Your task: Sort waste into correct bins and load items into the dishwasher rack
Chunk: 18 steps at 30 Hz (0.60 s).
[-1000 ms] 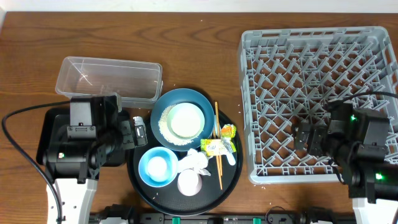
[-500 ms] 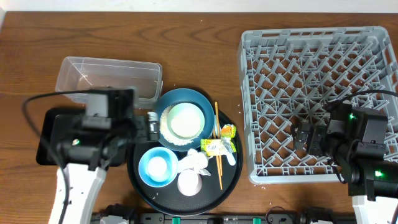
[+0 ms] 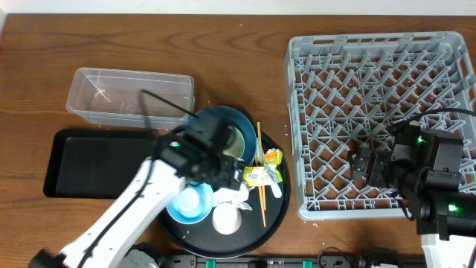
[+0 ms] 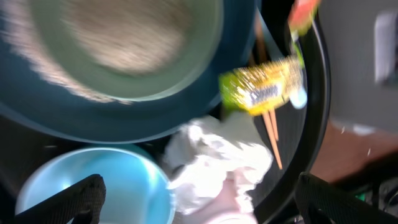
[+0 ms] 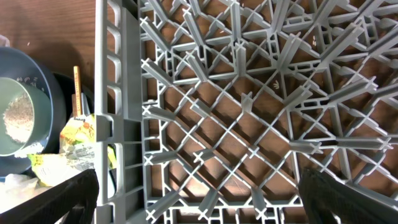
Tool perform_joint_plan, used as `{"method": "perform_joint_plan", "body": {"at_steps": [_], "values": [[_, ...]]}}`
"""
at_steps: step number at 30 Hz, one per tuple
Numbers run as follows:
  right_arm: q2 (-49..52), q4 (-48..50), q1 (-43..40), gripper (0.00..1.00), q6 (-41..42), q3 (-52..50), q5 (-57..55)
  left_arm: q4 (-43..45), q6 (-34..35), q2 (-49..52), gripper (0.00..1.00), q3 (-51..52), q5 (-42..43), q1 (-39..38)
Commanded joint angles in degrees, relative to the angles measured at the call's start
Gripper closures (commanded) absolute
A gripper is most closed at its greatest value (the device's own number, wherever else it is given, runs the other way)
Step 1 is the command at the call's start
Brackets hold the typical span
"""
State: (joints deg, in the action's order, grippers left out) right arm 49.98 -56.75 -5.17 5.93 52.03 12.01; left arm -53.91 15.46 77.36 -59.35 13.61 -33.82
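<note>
The grey dishwasher rack [image 3: 294, 126] stood at the right of the table [image 3: 223, 52]. The right gripper [image 5: 199, 205] hung over its lattice floor near the middle, jaws spread wide and holding nothing. The clear tub [image 3: 130, 95] and the flat black tray [image 3: 89, 160] sat at the left, well apart from both grippers. Over the round black tray [image 3: 272, 216] the left gripper [image 4: 199, 202] hovered with jaws wide and empty. In its wrist view the dark-blue dish [image 4: 143, 124] carried the pale-green bowl [image 4: 124, 37], and the light-blue bowl [image 4: 93, 183] sat by the left finger. The crumpled napkin [image 4: 217, 158] lay between the fingers. The snack wrapper [image 4: 264, 87] and chopsticks [image 4: 272, 137] lay beyond it, towards the right finger.
</note>
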Motion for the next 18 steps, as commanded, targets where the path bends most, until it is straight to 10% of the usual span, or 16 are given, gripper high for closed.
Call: {"method": "perform_joint_plan", "body": {"at_steps": [1,11,18], "values": [[-0.2,-0.1,0.0,0.01,0.9,1.2,0.3,0.1,1.4,3.8,0.02,-1.1,0.3,-4.0],[-0.2,0.0,0.0,0.01,0.9,1.2,0.2,0.3,1.4,14.5,0.05,-1.0,0.1,-9.3],[-0.2,0.0,0.0,0.01,0.9,1.2,0.2,0.2,1.1,14.1,0.79,-1.0,-4.0,-9.2]]}}
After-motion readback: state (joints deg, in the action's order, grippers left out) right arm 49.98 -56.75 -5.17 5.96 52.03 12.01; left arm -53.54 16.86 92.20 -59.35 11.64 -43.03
